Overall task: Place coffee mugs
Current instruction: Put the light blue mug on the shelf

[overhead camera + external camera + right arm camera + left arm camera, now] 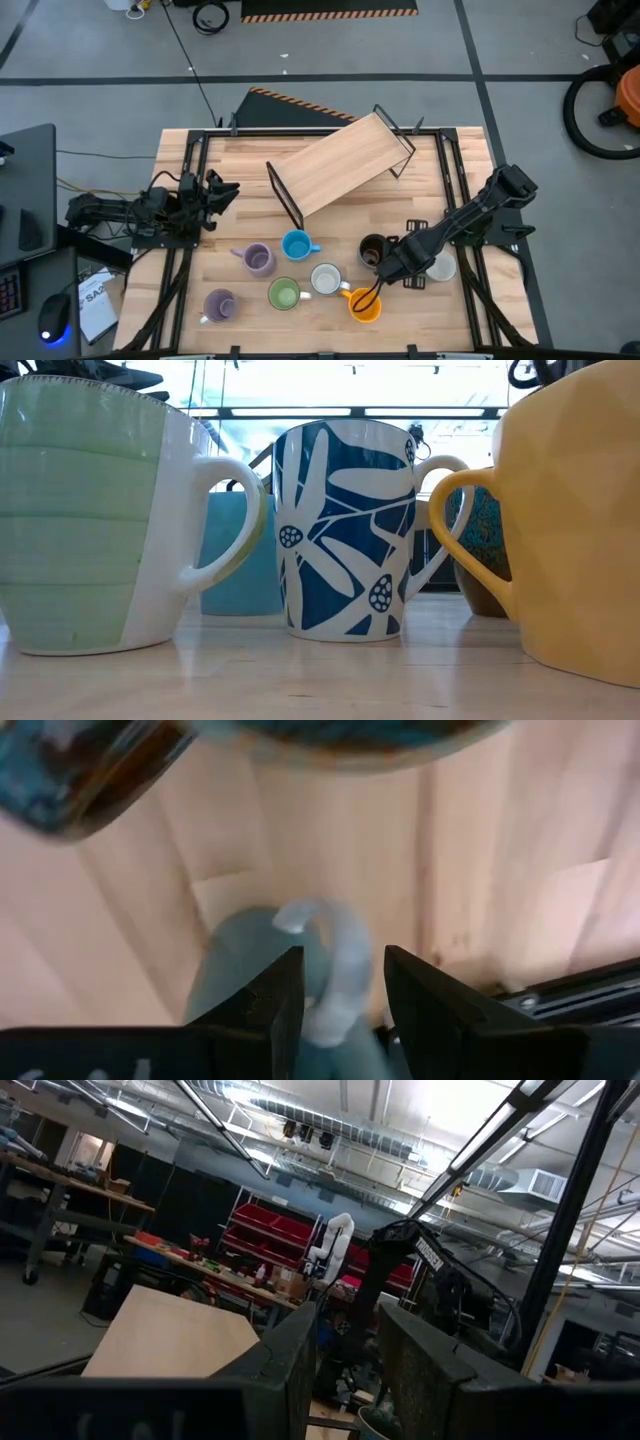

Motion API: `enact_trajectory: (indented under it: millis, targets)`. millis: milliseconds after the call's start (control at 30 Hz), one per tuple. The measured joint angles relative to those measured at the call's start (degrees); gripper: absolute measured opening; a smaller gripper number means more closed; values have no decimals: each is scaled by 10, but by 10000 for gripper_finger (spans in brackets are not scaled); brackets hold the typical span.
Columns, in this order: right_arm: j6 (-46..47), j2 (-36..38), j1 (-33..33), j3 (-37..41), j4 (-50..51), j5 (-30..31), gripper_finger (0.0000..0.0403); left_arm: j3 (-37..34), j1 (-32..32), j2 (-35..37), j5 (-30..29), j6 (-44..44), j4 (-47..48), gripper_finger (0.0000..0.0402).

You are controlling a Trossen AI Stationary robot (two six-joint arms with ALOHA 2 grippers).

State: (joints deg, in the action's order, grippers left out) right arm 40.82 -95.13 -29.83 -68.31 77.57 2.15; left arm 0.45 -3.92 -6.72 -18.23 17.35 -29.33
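High view: the right tool point(400, 268) hangs over a white mug point(438, 266), partly hiding it, beside the dark brown mug point(372, 249). The left tool point(222, 190) waits at the worktop point(330, 215) edge.

Right wrist view: fingers point(275, 1005) narrowly parted around the white mug's blurred handle point(335, 970).

Grey concrete floor point(90, 60); red bins point(270, 1235), perhaps shelving, under ceiling ducts point(330, 1110).

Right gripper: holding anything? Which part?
The right gripper straddles the white mug's handle, fingers either side of it. Whether they pinch it cannot be told; the mug sits on the table.
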Motion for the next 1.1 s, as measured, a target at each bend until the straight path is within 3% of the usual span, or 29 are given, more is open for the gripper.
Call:
enact_trajectory:
  millis: [767,967,1100]
  targets:
    - [-5,0,73,1,124,67,145,0,-1,0,4,0,0,116]
    - [-7,45,75,1,125,72,145,0,-1,0,4,0,2,116]
    - [18,91,59,1,124,44,145,0,-1,0,4,0,1,116]
